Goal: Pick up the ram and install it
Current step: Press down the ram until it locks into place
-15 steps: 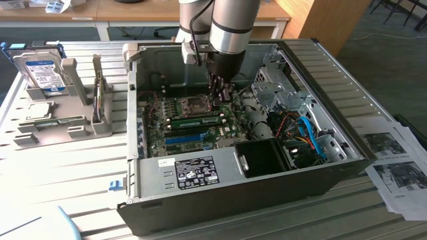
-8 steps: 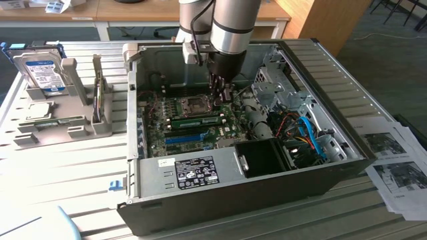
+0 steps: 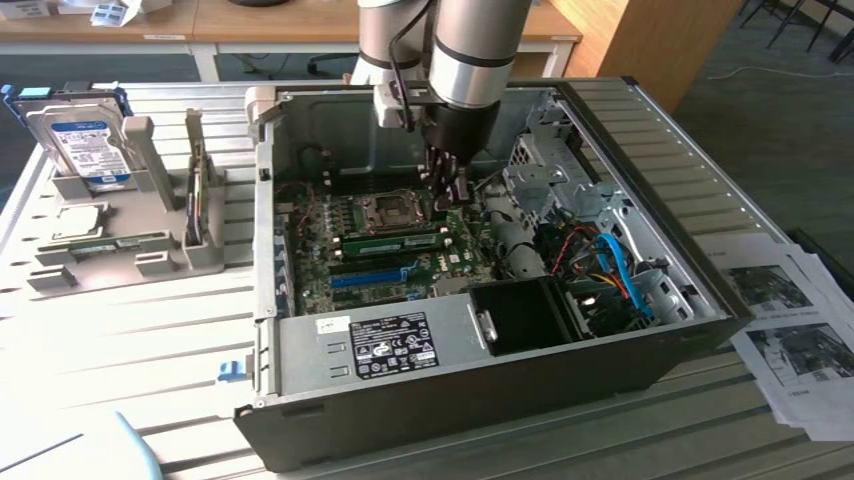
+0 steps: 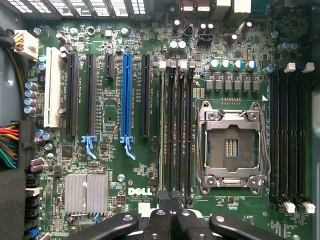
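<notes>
My pincer [image 3: 450, 190] - two dark fingers pressed together, nothing clamped between them. In the wrist view the tips [image 4: 170, 199] meet over one end of the row of black memory slots [image 4: 179, 130].

Just below me: the ram [image 3: 394, 243], a long narrow green circuit-board stick, lies level in one of those slots on the green motherboard [image 3: 400, 262]. It is out of my grip. In the exterior view my tips hang above its end toward that view's right, with a gap showing between us.

Beside the slots, on the far side from the long blue plastic expansion slot [image 3: 367, 277], sits the square silver metal processor socket [image 3: 391, 208], with its frame closed down.

Around the board: the open dark grey metal computer case [image 3: 441, 385], laid on its side on a pale slatted table [image 3: 147, 340].

Further out, toward the exterior view's left - a grey plastic holder rack [image 3: 100, 262] carrying an upright silver hard drive with a blue label [image 3: 80, 145]. Toward that view's right, printed paper sheets [image 3: 787, 330] lie beside the case.
</notes>
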